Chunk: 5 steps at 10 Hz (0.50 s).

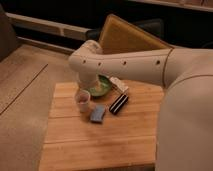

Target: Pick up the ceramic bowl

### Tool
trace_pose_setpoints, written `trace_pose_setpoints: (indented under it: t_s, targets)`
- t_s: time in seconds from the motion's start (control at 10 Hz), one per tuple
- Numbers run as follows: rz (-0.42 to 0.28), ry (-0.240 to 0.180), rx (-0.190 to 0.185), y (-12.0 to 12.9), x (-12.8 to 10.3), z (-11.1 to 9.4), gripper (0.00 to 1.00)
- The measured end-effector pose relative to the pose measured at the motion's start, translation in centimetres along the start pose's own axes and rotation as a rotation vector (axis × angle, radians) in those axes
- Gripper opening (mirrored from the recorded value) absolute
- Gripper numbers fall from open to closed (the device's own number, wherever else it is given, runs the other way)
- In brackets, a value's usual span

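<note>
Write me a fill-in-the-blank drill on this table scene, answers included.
The gripper hangs over the ___ ceramic bowl.
The small pinkish cup stands ___ on the wooden table.
Between the cup and the black bar lies a ___ block.
Missing words: green; upright; blue.

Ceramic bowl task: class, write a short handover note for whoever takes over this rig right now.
The claw is open, high above the left side of the ceramic bowl, mostly hidden behind the arm.
The bowl sits on the wooden table, just behind the small cup, not lifted.
Not finished yet: approach.
Left: close on the bowl's rim and lift, probably minding the cup.
</note>
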Motion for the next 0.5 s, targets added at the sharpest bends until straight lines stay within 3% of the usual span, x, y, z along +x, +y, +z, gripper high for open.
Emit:
trace_pose_setpoints:
  t_s: [0.1, 0.5]
  targets:
    - [-0.014, -0.025, -0.006, -0.27, -0.85, -0.42, 0.65]
    - [0.005, -0.021, 0.002, -0.62, -0.72, -0.16, 0.65]
